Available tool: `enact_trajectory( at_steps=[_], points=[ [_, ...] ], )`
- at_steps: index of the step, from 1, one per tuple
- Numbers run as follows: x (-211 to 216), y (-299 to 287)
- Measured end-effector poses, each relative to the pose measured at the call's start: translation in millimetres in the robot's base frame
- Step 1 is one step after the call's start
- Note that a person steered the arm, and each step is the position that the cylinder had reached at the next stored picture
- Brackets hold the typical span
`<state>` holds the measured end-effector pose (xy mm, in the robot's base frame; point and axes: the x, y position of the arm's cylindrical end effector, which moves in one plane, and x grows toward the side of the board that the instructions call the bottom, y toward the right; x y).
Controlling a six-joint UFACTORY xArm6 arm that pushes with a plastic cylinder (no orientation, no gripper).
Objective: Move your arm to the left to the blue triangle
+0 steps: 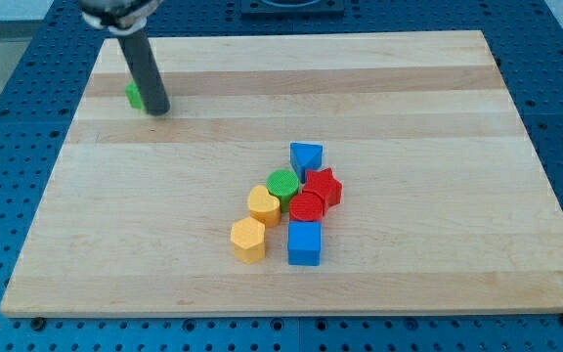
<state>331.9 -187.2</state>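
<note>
Seven blocks: lying clustered low and near the middle, left to right, on the wooden board (pixel 409 78), an eighth sitting apart at the view's upper left.
Blue triangle (pixel 306 156): topping the cluster, one corner pointing toward the view's bottom, flat edge facing the top; no clear long axis.
Neighbours: red star (pixel 324 186), green cylinder (pixel 282 184), red cylinder (pixel 307 206), yellow heart (pixel 263 204), yellow hexagon (pixel 247 240), blue cube (pixel 304 242).
My tip (pixel 157 110): resting well apart, up-left of the triangle, touching a partly hidden green block (pixel 134 94).
Grasp: a bare rod, gripping nothing.
</note>
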Motion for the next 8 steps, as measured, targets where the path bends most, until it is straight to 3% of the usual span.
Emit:
enact_trajectory(
  at_steps=[3, 6, 7, 8],
  points=[
    [-33, -1],
    [-33, 7],
    [-23, 74],
    [-19, 87]
  ],
)
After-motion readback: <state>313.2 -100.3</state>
